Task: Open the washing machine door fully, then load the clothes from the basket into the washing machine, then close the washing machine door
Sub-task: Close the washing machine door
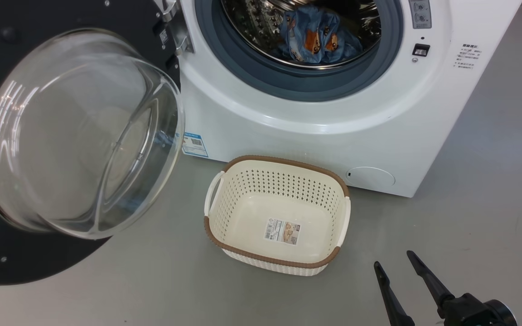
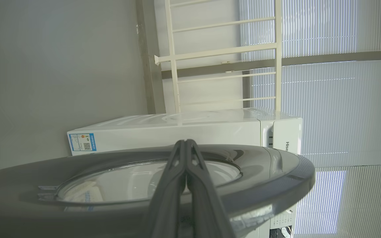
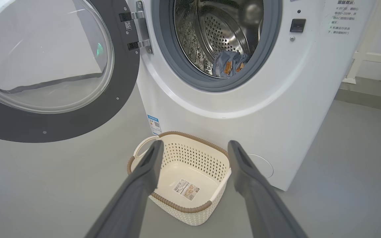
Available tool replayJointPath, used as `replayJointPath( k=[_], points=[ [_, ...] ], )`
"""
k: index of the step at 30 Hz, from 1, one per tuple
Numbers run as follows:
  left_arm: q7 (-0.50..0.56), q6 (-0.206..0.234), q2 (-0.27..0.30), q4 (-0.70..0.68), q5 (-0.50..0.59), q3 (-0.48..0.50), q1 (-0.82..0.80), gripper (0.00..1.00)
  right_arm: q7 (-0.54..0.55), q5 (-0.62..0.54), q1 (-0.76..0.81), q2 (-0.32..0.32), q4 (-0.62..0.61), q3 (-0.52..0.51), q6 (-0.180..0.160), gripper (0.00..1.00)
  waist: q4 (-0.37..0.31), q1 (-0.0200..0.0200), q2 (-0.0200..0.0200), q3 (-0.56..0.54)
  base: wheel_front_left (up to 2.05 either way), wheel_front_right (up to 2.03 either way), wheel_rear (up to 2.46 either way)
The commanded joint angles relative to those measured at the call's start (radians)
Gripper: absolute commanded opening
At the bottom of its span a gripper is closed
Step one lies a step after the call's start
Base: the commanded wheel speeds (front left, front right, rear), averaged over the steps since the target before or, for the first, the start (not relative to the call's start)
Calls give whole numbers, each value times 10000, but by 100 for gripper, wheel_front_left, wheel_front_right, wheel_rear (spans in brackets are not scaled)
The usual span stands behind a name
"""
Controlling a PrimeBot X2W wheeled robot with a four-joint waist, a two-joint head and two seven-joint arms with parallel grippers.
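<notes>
Nearest the head camera looms the door, swung wide on its hinge at the opening's 9 o'clock side. Its glass bowl bulges toward us from 8 to 11 o'clock in that view. Behind it stands the washer, and the clothes lie as a blue bundle at the 6 o'clock of the drum. The basket sits on the floor just before the washer, holding nothing but its label sticker. By my reckoning the loading is done and only the closing remains.

The right gripper hangs at 5 o'clock in the head view, fingers spread wide with nothing between them. The basket is near at its 10 o'clock and the door well apart beyond that. The left gripper has its fingers pressed together on nothing. Seen from its own wrist they lie across the door's outer face, pointing to 12 o'clock over the black rim toward the washer's side. Whether they touch the door I cannot tell. What matters is that the left arm is on the door's outside and much the nearer, so a push from there toward the opening, swinging about the hinge, looks the natural next move.
</notes>
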Motion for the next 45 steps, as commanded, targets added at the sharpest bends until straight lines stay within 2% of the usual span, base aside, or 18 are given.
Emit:
replayJointPath(
  k=[1, 17, 27, 32, 45],
  points=[
    [369, -103, 487, -349, -178, 183, -13, 0, -120, -140, -57, -43, -265, 209, 62, 100, 26, 1, 0, -4, 0, 0, 0],
    [3366, -103, -343, -2173, -713, -135, 410, 0, -120, 37, -217, -43, -217, 241, 62, 100, 182, 1, 0, 59, 0, 0, 0],
    [4625, -102, -928, -3526, -1065, -439, 688, 0, -120, 367, -318, -43, -209, 245, 62, 100, 94, 1, 0, 39, 0, 0, 0],
    [4948, 225, -1496, -4681, -1314, -631, 995, 0, -120, 570, -355, -43, -207, 282, 62, 100, -58, 1, 0, 50, 0, 0, 0],
    [4335, 1135, -3254, -7400, -1261, -1270, 1500, 0, -120, 1023, -631, -43, -316, 286, 62, 100, -879, 1, 0, 257, 0, 0, 0]
  ],
)
